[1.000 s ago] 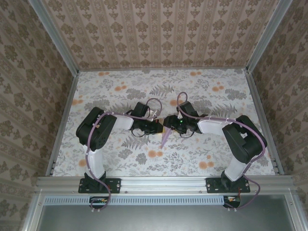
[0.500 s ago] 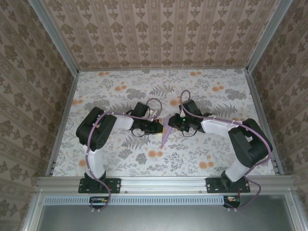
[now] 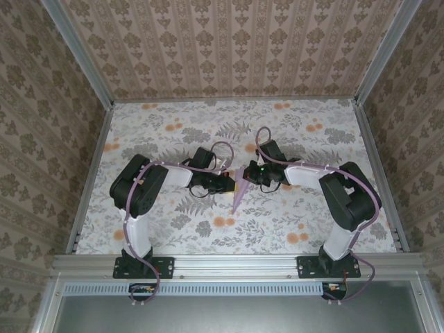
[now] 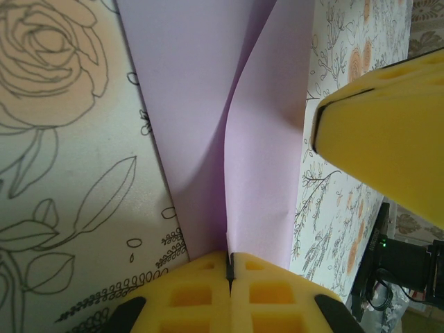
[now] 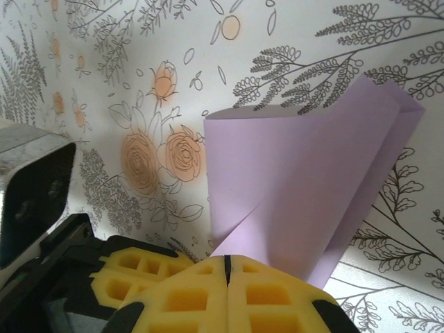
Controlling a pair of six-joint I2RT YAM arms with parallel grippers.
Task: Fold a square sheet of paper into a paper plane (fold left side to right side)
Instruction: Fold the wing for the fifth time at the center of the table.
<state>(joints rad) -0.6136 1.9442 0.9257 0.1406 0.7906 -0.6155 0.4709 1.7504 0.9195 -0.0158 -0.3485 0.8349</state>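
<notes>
while only the left jaws pinch the paper plane [image 4: 201, 104], flowered table [image 3: 173, 125] surrounds it.

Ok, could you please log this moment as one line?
left gripper: shut on paper plane | right gripper: shut beside paper plane | paper plane: pinched by left gripper only over floral table

A second ago the right gripper [image 5: 226, 262] had its jaws partly open. Now its yellow pads [image 5: 277, 298] meet just off the edge of the paper plane [image 5: 305, 180]. The right arm [image 3: 347, 198] swung its elbow outward, then came back in.
</notes>
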